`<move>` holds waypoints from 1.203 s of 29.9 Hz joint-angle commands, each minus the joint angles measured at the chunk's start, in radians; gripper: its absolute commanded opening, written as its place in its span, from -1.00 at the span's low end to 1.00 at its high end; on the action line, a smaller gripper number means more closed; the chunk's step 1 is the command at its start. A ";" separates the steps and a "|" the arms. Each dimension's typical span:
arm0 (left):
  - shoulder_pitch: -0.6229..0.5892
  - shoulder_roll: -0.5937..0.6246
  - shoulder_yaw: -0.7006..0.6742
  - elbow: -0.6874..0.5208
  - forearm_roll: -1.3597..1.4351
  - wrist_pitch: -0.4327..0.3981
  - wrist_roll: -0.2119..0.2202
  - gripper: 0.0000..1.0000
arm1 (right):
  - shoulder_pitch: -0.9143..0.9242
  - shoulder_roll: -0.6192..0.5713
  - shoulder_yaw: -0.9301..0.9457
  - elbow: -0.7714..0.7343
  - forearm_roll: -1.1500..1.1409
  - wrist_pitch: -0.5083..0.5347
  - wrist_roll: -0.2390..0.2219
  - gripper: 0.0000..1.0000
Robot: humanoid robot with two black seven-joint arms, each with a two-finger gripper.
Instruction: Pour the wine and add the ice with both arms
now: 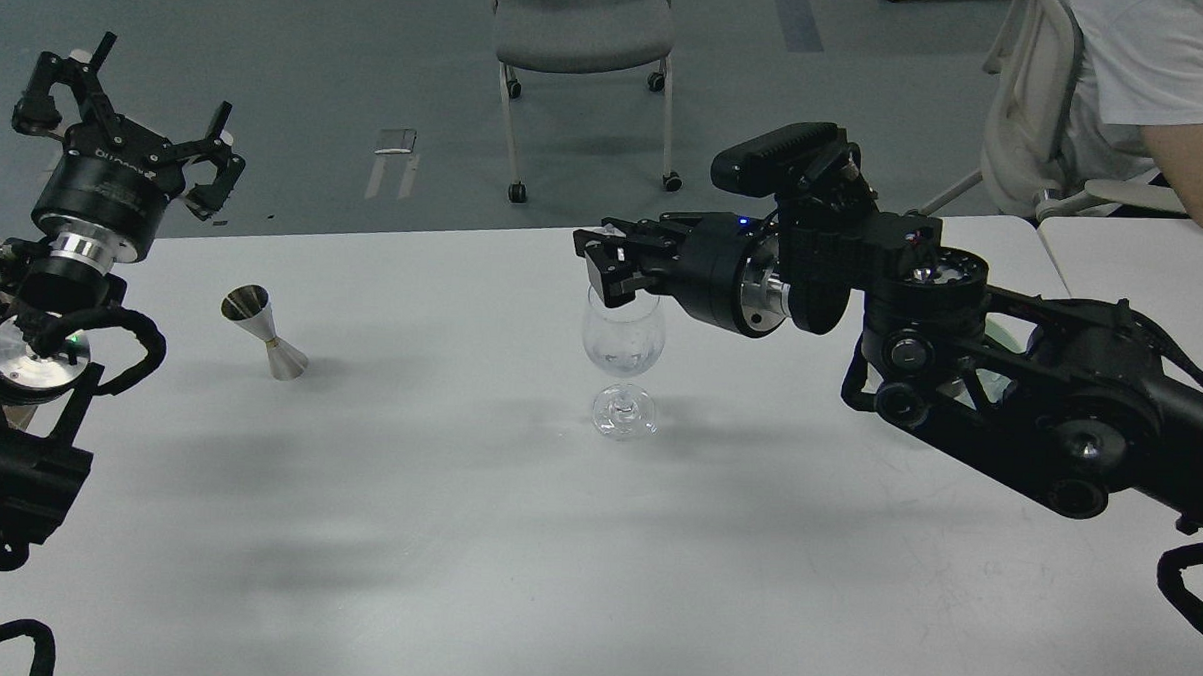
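A clear wine glass stands upright at the table's middle, with a little clear wine at the bottom of its bowl. My right gripper hangs just above the glass's rim, pointing left, its fingers close together on a small pale ice cube. My left gripper is open and empty, raised at the far left beyond a steel jigger that stands on the table. The green bowl of ice is almost wholly hidden behind my right arm.
The white table is bare in front. A grey wheeled chair stands beyond its far edge. A seated person is at the back right beside a second table. My right arm spans the table's right half.
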 commanded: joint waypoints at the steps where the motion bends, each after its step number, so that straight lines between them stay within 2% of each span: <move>1: -0.001 0.003 -0.004 0.000 0.000 -0.002 -0.001 0.97 | 0.006 0.000 -0.001 -0.002 0.001 0.000 0.000 -0.87; 13: 0.002 0.001 0.002 0.000 0.001 0.001 -0.001 0.97 | 0.004 -0.006 -0.002 -0.002 0.002 0.062 -0.001 -0.85; 23: 0.000 0.001 0.005 0.000 0.001 0.002 -0.001 0.97 | 0.008 -0.026 -0.001 -0.002 0.004 0.062 0.000 -0.35; 36: 0.000 0.006 0.000 0.000 0.001 0.001 -0.001 0.97 | 0.009 -0.031 0.007 0.004 0.009 0.062 -0.001 -0.26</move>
